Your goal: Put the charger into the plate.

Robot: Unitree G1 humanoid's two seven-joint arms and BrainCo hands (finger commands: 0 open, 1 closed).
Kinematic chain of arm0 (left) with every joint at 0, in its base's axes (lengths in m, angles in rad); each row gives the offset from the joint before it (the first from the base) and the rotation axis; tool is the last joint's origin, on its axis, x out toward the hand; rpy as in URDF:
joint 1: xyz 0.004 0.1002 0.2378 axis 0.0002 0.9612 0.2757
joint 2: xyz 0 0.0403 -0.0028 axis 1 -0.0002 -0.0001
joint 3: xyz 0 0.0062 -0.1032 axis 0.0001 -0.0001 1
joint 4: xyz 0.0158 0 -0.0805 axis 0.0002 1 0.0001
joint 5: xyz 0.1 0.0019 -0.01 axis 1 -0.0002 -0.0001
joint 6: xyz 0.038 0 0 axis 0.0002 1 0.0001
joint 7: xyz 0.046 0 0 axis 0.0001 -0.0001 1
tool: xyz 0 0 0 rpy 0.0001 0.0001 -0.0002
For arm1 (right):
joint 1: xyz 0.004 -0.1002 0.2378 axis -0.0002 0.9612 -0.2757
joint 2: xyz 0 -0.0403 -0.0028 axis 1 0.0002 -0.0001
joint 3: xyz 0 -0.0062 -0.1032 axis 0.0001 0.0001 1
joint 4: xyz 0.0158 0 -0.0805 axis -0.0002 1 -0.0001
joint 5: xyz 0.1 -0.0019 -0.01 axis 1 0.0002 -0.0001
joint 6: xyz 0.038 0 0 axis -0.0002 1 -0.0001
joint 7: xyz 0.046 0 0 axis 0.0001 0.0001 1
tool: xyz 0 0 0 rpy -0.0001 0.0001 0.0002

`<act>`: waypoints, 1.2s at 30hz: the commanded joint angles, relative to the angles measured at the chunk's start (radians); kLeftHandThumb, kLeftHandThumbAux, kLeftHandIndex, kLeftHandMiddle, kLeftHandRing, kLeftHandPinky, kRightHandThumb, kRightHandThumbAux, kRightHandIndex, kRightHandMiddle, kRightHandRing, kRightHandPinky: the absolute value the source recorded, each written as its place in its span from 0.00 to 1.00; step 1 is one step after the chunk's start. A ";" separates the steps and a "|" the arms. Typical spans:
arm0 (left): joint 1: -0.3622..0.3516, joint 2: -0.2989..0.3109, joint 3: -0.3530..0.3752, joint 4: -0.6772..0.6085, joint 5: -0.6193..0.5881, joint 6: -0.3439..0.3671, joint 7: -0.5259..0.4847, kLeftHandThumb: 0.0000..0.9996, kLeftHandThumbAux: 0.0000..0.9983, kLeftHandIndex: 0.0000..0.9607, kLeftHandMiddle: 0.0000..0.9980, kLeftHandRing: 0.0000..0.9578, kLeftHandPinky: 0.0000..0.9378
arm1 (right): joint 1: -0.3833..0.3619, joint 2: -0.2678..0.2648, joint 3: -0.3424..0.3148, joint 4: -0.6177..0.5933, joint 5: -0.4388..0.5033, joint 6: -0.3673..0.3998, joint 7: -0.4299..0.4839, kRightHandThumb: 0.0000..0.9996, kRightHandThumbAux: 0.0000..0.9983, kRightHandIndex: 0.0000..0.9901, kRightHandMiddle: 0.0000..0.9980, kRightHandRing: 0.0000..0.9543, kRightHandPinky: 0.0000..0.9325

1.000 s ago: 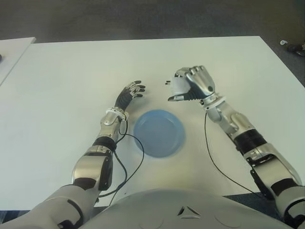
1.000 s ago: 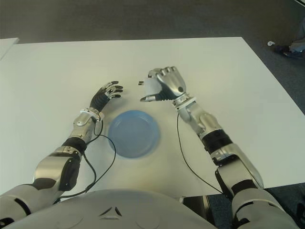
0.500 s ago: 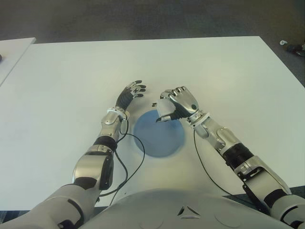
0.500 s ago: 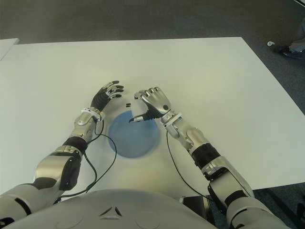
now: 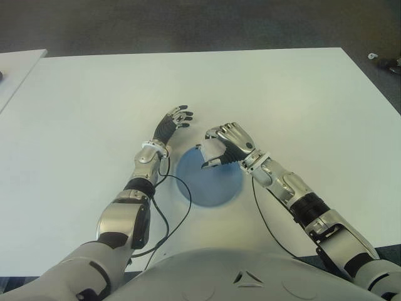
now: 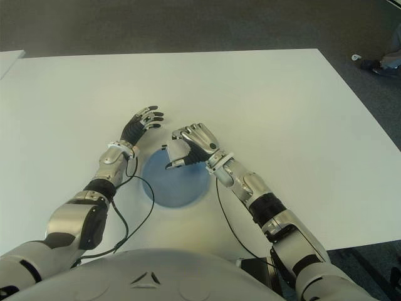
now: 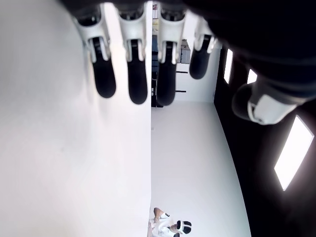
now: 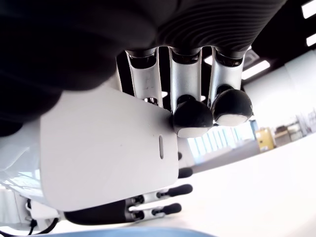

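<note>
My right hand point(image 5: 216, 150) is curled around a white charger point(image 5: 208, 152) and holds it just above the far edge of the blue plate point(image 5: 210, 182). The right wrist view shows the charger point(image 8: 108, 148) as a flat white block pinned by the black fingertips point(image 8: 192, 118). My left hand point(image 5: 174, 121) shows on the white table point(image 5: 94, 113) to the left of the plate, a little beyond it, fingers spread and holding nothing; its fingers point(image 7: 131, 74) are straight in the left wrist view.
Black cables point(image 5: 178, 207) trail from both wrists across the table beside the plate. A second white table's corner point(image 5: 15, 69) shows at the far left. Dark floor lies beyond the table's far edge.
My right hand has carried the charger from the table beyond and right of the plate down and left to just over the plate's far edge. The left hand has stayed still.
</note>
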 commanded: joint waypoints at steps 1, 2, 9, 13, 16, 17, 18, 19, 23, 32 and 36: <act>0.043 -0.011 -0.011 0.036 0.020 0.052 0.013 0.00 0.45 0.18 0.28 0.30 0.31 | 0.021 0.007 -0.013 -0.028 0.025 -0.001 0.047 0.74 0.71 0.44 0.88 0.91 0.95; 0.043 -0.011 -0.012 0.036 0.021 0.052 0.014 0.00 0.45 0.18 0.27 0.30 0.31 | 0.024 0.008 -0.015 -0.033 0.023 0.002 0.051 0.74 0.71 0.44 0.88 0.91 0.95; 0.041 -0.012 -0.014 0.038 0.024 0.050 0.017 0.00 0.45 0.18 0.27 0.29 0.31 | 0.039 0.008 -0.021 -0.056 0.009 0.015 0.081 0.74 0.71 0.44 0.87 0.91 0.94; 0.041 -0.012 -0.014 0.037 0.024 0.051 0.018 0.00 0.45 0.18 0.27 0.29 0.31 | 0.040 0.008 -0.027 -0.054 0.021 -0.003 0.088 0.74 0.71 0.44 0.87 0.90 0.93; 0.040 -0.013 -0.013 0.036 0.022 0.055 0.021 0.00 0.46 0.19 0.28 0.30 0.31 | 0.031 0.006 -0.031 -0.026 0.036 -0.072 0.047 0.73 0.71 0.44 0.84 0.88 0.89; 0.040 -0.014 -0.012 0.036 0.022 0.055 0.021 0.00 0.46 0.19 0.28 0.30 0.31 | 0.027 0.005 -0.031 -0.018 0.034 -0.089 0.033 0.72 0.71 0.44 0.80 0.83 0.82; 0.040 -0.014 -0.012 0.036 0.021 0.056 0.021 0.00 0.46 0.19 0.28 0.30 0.31 | 0.022 0.004 -0.031 -0.011 0.027 -0.103 0.019 0.71 0.71 0.44 0.79 0.81 0.79; 0.040 -0.013 -0.011 0.036 0.020 0.056 0.021 0.00 0.46 0.19 0.28 0.30 0.32 | 0.019 0.004 -0.031 -0.004 0.021 -0.113 0.009 0.70 0.71 0.44 0.74 0.76 0.72; 0.040 -0.012 -0.014 0.036 0.024 0.052 0.024 0.00 0.47 0.19 0.28 0.30 0.31 | 0.004 -0.009 -0.024 0.009 -0.005 -0.131 0.011 0.46 0.39 0.34 0.38 0.35 0.36; 0.059 -0.009 -0.029 0.005 0.040 0.039 0.018 0.00 0.49 0.10 0.19 0.22 0.24 | 0.023 -0.053 -0.045 -0.040 0.054 -0.123 0.179 0.22 0.14 0.01 0.01 0.01 0.01; 0.067 -0.010 -0.028 -0.011 0.038 0.046 0.021 0.00 0.49 0.07 0.17 0.19 0.23 | 0.035 -0.048 -0.060 -0.055 0.080 -0.122 0.198 0.20 0.13 0.00 0.00 0.00 0.00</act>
